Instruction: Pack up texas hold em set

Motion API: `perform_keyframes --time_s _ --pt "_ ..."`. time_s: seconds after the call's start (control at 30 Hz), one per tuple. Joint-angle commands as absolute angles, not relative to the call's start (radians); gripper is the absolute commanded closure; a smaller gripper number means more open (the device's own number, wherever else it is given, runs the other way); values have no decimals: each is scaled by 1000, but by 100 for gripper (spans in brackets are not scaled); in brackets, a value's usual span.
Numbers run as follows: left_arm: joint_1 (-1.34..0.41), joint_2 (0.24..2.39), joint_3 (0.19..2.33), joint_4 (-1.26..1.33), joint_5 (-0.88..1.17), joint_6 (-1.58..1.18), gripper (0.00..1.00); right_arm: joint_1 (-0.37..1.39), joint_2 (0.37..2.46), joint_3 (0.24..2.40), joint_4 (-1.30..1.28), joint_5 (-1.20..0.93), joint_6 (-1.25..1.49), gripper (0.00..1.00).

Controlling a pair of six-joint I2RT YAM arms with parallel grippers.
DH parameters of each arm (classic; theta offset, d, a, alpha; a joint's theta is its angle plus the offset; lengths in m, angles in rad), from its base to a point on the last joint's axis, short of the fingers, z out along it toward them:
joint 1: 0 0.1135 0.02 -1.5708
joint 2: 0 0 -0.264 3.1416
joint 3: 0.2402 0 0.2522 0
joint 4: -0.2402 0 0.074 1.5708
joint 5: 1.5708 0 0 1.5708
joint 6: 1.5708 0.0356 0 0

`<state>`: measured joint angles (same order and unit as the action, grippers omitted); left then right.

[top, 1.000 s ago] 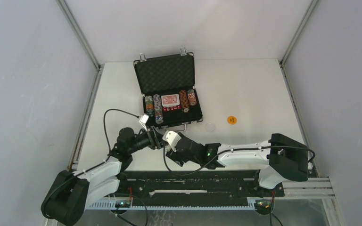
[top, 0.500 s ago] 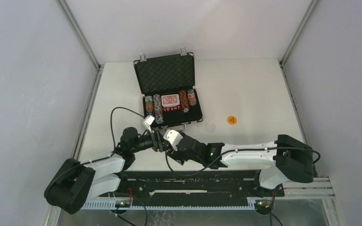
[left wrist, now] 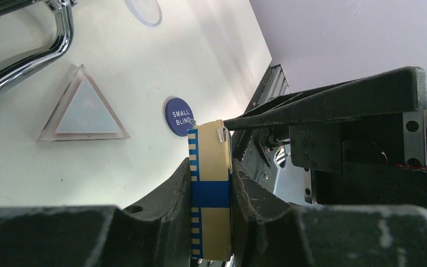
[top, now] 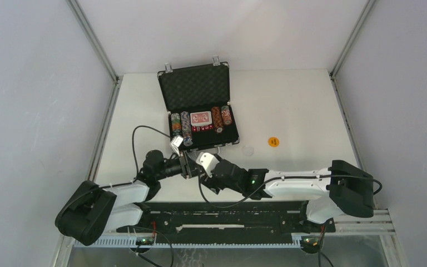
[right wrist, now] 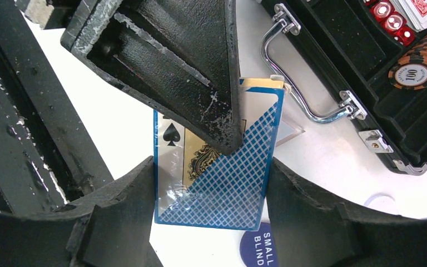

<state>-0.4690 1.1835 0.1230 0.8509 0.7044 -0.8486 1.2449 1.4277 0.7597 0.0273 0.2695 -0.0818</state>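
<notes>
The black briefcase (top: 195, 88) lies open, holding striped chips (top: 185, 125), a red deck (top: 200, 117) and red dice (top: 199, 128). My left gripper (top: 185, 164) (left wrist: 211, 167) is shut on a blue card deck (left wrist: 210, 189), held on edge just in front of the case handle (right wrist: 294, 83). My right gripper (top: 201, 167) (right wrist: 211, 167) meets it from the other side, its jaws pressed on the deck's (right wrist: 228, 189) two side edges. A blue "small blind" disc (left wrist: 179, 115) lies on the table beneath.
A clear triangular piece (left wrist: 83, 108) lies beside the handle (left wrist: 33, 50). A clear disc (top: 248, 149) and an orange disc (top: 273, 141) lie right of the case. The table's near edge and the arms' rail are just in front of the grippers.
Both arms have shifted slightly right. The left gripper has closed on the deck that the right gripper holds.
</notes>
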Motion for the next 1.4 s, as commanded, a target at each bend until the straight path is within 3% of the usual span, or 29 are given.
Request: perform_keyframes --time_s 0.0,0.17,0.27,0.77,1.37 --pt "-479 1151 163 895 732 -828 95 1224 1397 764 110 275 -59 41" --pt "-478 1115 183 858 686 -834 100 1207 1376 760 104 281 -44 16" --pt "-478 1074 200 817 620 -832 100 1189 1327 728 120 282 -36 7" --pt "-478 928 296 496 8 -837 100 1020 983 530 153 223 90 5" --pt "-475 1261 535 523 -166 -870 100 1043 1028 503 127 235 135 6"
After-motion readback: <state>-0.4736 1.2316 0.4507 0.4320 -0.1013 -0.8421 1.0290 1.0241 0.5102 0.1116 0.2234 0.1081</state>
